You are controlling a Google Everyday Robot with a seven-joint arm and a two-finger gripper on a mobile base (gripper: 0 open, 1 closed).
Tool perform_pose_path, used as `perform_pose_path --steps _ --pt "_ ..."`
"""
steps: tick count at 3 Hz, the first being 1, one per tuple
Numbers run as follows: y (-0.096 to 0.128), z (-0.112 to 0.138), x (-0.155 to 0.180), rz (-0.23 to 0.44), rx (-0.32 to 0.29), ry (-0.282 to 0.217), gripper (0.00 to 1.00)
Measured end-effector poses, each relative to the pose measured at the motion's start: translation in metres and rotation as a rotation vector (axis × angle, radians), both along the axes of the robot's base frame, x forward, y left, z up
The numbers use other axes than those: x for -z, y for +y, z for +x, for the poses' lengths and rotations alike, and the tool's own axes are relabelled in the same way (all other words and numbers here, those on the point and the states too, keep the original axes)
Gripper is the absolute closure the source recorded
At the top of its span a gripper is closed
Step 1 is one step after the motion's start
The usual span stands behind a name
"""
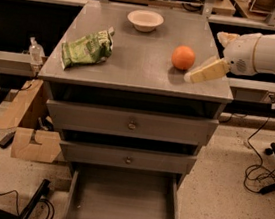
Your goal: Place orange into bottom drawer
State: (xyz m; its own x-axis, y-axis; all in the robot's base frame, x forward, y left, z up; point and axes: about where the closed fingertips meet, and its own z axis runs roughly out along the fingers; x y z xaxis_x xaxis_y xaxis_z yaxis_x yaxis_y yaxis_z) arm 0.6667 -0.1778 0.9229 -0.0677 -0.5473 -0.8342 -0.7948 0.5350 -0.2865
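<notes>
The orange (183, 57) sits on the grey cabinet top (134, 60), right of the middle. My gripper (203, 72) reaches in from the right on a white arm, its cream finger just right of and slightly in front of the orange, apart from it. The bottom drawer (121, 202) is pulled out at the foot of the cabinet, its grey floor bare.
A green snack bag (87, 49) lies on the left of the top and a cream bowl (145, 20) stands at the back. Two upper drawers (131, 125) are shut. Cardboard boxes (29, 127) stand left of the cabinet; cables lie on the floor on both sides.
</notes>
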Motion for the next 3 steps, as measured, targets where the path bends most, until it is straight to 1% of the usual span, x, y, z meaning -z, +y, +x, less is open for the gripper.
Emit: perform_pose_path --steps 1,2,3 --pt "0.007 0.037 0.019 -0.005 -0.007 0.014 0.0" --pt "0.016 0.067 0.037 -0.01 -0.013 0.038 0.0" --pt "0.027 0.087 0.049 -0.006 -0.027 0.06 0.0"
